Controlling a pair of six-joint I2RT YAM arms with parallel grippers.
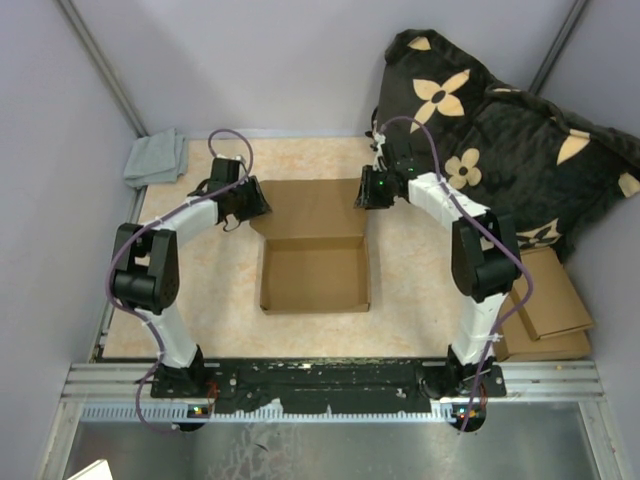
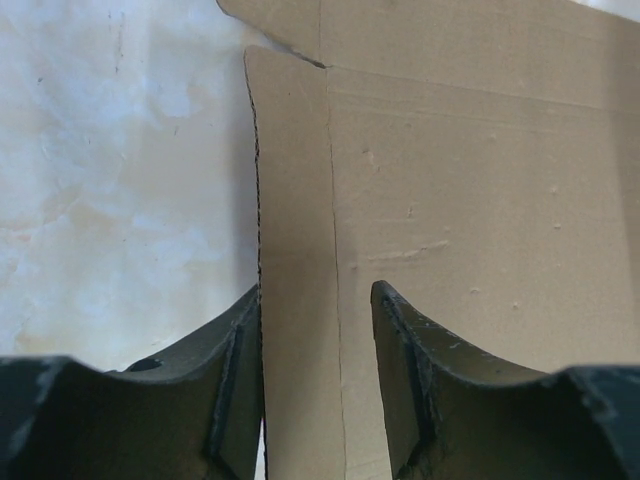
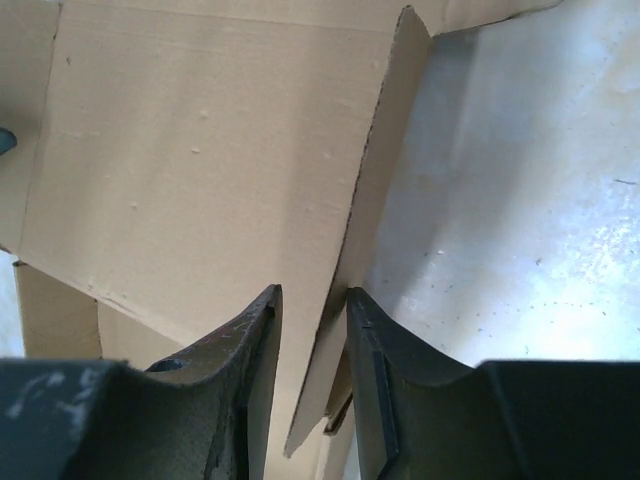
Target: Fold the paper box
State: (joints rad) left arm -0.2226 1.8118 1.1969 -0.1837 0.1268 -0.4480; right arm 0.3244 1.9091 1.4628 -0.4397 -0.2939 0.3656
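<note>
The paper box point(image 1: 315, 262) lies at the table's middle: a shallow tray with raised walls, and its lid panel point(image 1: 315, 208) flat behind it. My left gripper point(image 1: 258, 207) is at the lid's left edge. In the left wrist view its jaws point(image 2: 318, 288) straddle the narrow side flap point(image 2: 295, 200); the flap's edge touches the left finger point(image 2: 235, 380) and the other finger stands apart. My right gripper point(image 1: 368, 193) is at the lid's right edge. Its jaws point(image 3: 312, 291) straddle the raised right flap point(image 3: 385, 150), which leans on the right finger point(image 3: 365, 390), with a gap on its other side.
A grey cloth point(image 1: 155, 158) lies at the far left corner. A black cushion with tan flowers point(image 1: 500, 130) fills the far right. Flat cardboard sheets point(image 1: 545, 300) are piled beside the right arm. A metal rail point(image 1: 330, 385) runs along the near edge.
</note>
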